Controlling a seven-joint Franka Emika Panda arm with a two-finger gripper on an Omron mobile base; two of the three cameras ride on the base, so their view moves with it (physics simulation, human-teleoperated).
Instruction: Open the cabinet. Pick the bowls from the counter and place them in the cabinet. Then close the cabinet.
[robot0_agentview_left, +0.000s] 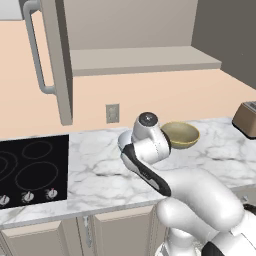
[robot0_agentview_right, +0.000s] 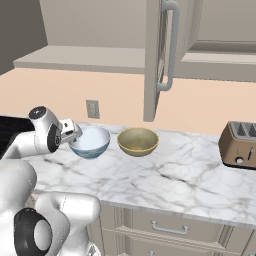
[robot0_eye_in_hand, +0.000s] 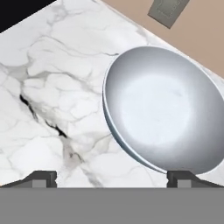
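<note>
I have the claw spread wide and empty just over the white bowl near the bench's back edge, straddling its rim for a pinch; the tan bowl waits beside it; the cabinet door stands open.

Marble counter bears two bowls, toaster.

A black cooktop with ring marks and a row of knobs is sitting at one end of the kitchen, a brown toaster is standing at the other, and a grey wall outlet is showing on the peach wall.
</note>
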